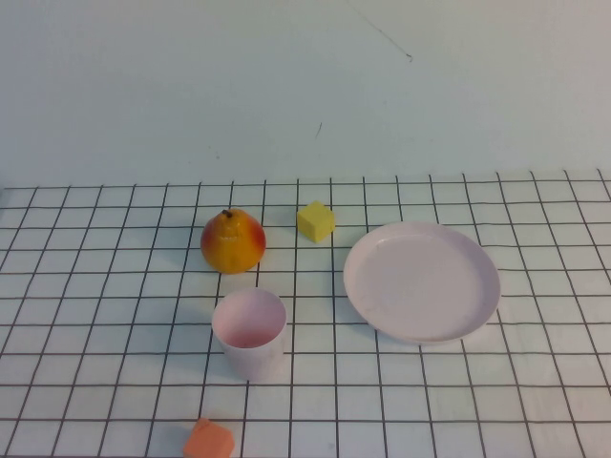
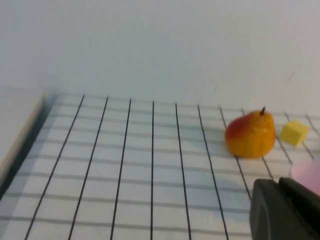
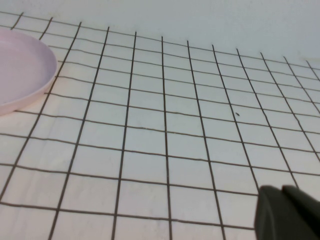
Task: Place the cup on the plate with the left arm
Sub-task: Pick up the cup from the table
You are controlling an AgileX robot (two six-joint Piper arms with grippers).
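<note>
The pale pink cup stands upright on the gridded table, in front of the pear. The round pale pink plate lies to the cup's right, empty. Neither arm shows in the high view. In the left wrist view my left gripper is shut and empty, high over the table, with a sliver of the cup just beyond it and the pear further off. In the right wrist view my right gripper is shut and empty, well away from the plate's edge.
A yellow cube sits behind and between the pear and the plate; it also shows in the left wrist view. An orange block lies at the table's front edge. A white wall rises behind the gridded table. The table's left edge shows in the left wrist view.
</note>
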